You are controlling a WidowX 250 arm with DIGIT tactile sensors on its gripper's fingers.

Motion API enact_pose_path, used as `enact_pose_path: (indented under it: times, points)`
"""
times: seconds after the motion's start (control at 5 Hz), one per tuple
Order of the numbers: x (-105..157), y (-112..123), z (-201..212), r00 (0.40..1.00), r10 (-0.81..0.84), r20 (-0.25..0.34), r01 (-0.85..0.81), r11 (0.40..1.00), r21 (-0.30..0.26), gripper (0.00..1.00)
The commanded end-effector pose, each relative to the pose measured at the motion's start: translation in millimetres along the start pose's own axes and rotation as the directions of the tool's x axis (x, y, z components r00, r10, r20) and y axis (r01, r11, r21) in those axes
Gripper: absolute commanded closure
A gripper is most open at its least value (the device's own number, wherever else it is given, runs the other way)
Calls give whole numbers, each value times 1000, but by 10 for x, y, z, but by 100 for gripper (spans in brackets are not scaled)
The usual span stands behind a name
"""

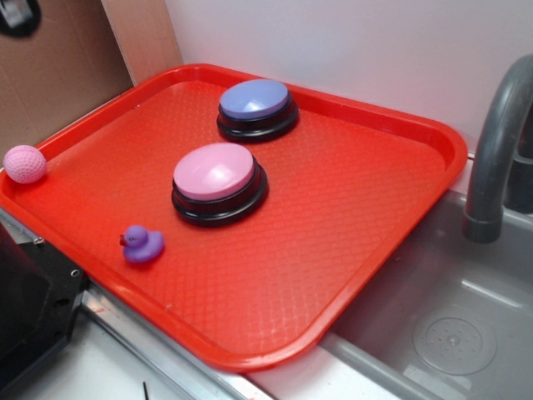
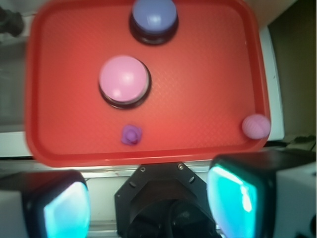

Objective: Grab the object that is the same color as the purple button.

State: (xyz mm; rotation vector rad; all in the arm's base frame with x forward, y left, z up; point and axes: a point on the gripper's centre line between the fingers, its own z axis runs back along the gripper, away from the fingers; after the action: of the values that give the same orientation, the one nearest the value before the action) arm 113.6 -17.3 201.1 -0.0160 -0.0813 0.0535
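Note:
A tiny purple rubber duck [image 1: 143, 244] sits on the red tray [image 1: 358, 192] near its front left edge; in the wrist view the duck [image 2: 131, 134] lies near the tray's [image 2: 208, 99] near edge. The purple button [image 1: 257, 107] with its blue-purple dome stands at the tray's back, and shows as the purple button [image 2: 153, 19] at the top of the wrist view. My gripper [image 2: 151, 203] hangs high above the tray's near edge, open, with nothing between its teal pads [image 2: 233, 198]. A bit of the gripper shows at the top left corner of the exterior view.
A pink-topped button [image 1: 219, 182] stands mid-tray, just behind the duck. A pink dimpled ball [image 1: 25, 163] rests at the tray's left rim. A grey sink [image 1: 450, 333] and faucet [image 1: 500, 142] lie to the right. The black robot base [image 2: 166, 198] sits below the gripper.

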Motion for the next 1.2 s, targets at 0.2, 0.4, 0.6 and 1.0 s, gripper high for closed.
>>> enact_pose_path:
  times: [0.2,0.4,0.6,1.0]
  points:
    - [275,-333,-951,996,43,83,-38,997,-64,0]
    - [195,-437,-1216,999,22,32,-20,997,-71,0]
    - [40,-368,-1364,1000,20,3,-19,998,-61,0]
    - [-82,-209,-1497,1000,15,-13,-15,999,-35,0]
